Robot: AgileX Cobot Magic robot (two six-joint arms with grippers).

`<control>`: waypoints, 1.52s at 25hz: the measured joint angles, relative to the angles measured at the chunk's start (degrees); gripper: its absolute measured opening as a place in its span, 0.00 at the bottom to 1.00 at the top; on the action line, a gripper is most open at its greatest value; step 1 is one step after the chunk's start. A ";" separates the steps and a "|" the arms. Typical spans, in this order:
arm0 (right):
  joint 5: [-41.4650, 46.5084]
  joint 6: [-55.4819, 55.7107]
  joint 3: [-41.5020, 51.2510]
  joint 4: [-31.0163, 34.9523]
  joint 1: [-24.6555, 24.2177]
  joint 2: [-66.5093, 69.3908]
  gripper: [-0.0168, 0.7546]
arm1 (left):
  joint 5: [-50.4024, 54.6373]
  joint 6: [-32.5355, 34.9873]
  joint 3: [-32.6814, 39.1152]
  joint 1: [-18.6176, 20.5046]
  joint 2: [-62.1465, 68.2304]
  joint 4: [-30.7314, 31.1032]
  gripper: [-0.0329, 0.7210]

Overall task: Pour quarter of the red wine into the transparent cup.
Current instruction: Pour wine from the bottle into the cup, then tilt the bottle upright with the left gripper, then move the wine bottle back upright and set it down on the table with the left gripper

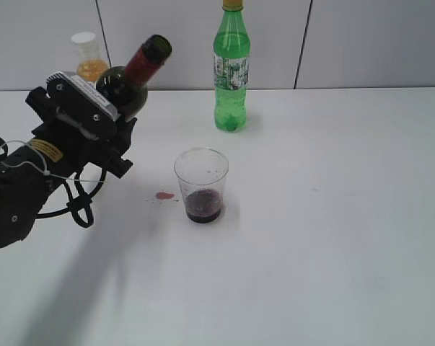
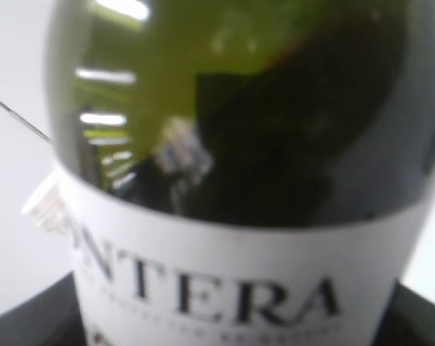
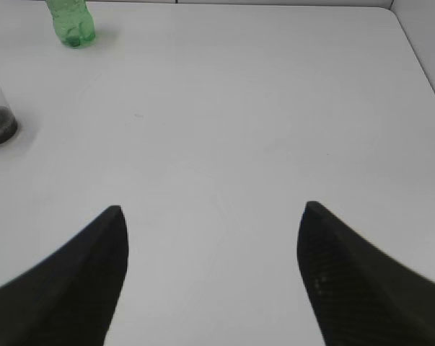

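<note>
Across the white table [image 1: 347, 216], we see the left gripper [image 1: 112, 148] clamped round the red wine [image 1: 130, 79] bottle, neck tilted toward one o'clock. Only the left wrist view shows its label [image 2: 239, 281]. The transparent cup [image 1: 201, 186], holding a little wine, stands at four o'clock from those fingers. The right gripper [image 3: 213, 216] hangs wide open, empty.

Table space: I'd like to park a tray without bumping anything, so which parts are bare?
The widest bare stretch of the table lies right of the transparent cup and green soda bottle, down to the near edge. The left is crowded: the left gripper holds the wine bottle tilted there, with a spilled drop beside the cup.
</note>
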 joint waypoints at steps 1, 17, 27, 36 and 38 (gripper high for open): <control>0.00 0.00 0.00 0.00 0.00 0.00 0.78 | 0.00 -3.67 0.00 0.00 0.00 0.73 0.78; 0.00 0.00 0.00 0.05 0.00 0.00 0.78 | 5.61 -45.92 -5.38 5.48 0.46 18.70 0.78; 0.00 0.00 0.00 0.05 0.00 0.00 0.78 | 7.36 -51.89 -21.08 6.80 10.95 24.00 0.78; 0.00 0.00 0.00 0.11 0.00 0.00 0.78 | 11.44 -52.02 -28.50 6.85 17.89 24.22 0.78; 0.00 0.00 0.00 0.11 0.00 0.00 0.78 | 11.46 -52.02 -29.76 6.85 18.95 24.49 0.78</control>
